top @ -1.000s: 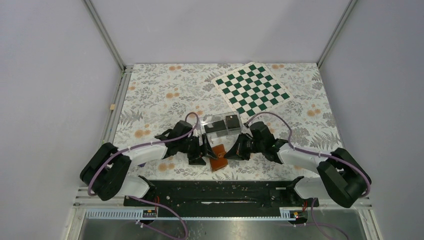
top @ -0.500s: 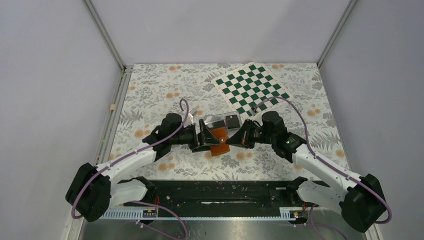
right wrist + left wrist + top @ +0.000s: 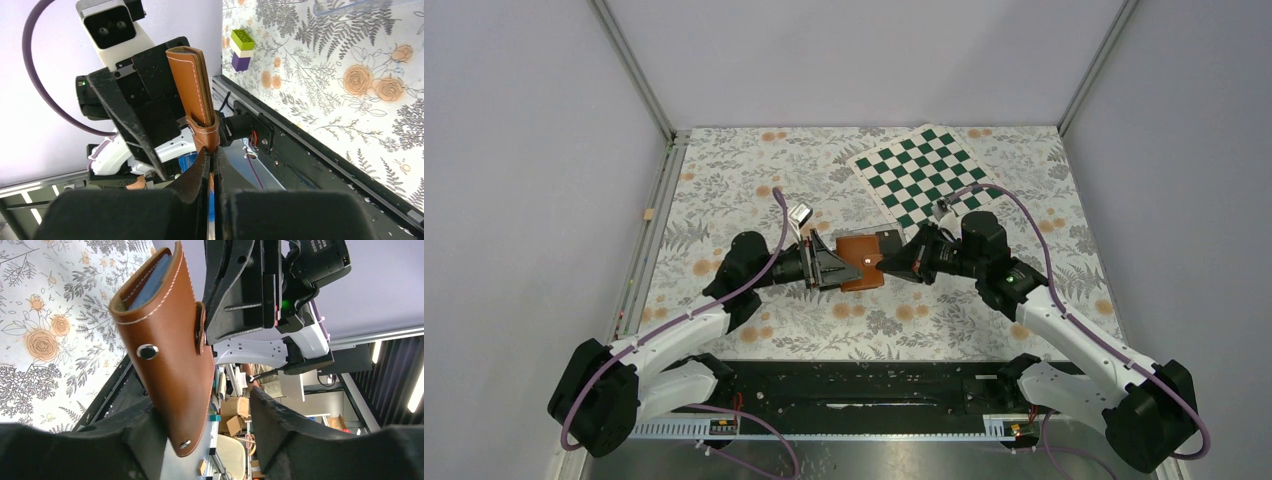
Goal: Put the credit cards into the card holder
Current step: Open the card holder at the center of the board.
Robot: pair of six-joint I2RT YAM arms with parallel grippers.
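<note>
The tan-brown card holder (image 3: 861,262) is closed and held up off the table between my two grippers. My right gripper (image 3: 890,265) is shut on its snap tab, seen close in the right wrist view (image 3: 210,152) under the card holder (image 3: 192,85). My left gripper (image 3: 831,268) is open. In the left wrist view the card holder (image 3: 165,340) leans against the left finger (image 3: 145,440), and the other finger stands well apart. The credit cards are mostly hidden behind the card holder; only a dark bit (image 3: 888,238) of them shows in the clear box.
A green-and-white chessboard (image 3: 929,178) lies at the back right of the flowered mat. A small beige block (image 3: 650,214) sits at the left edge. A green, white and purple toy brick (image 3: 241,49) stands on the mat near the left arm.
Both arms have risen and reached further from their bases, lifting the card holder off the mat. It now stands in front of the clear box with its flat face up.
</note>
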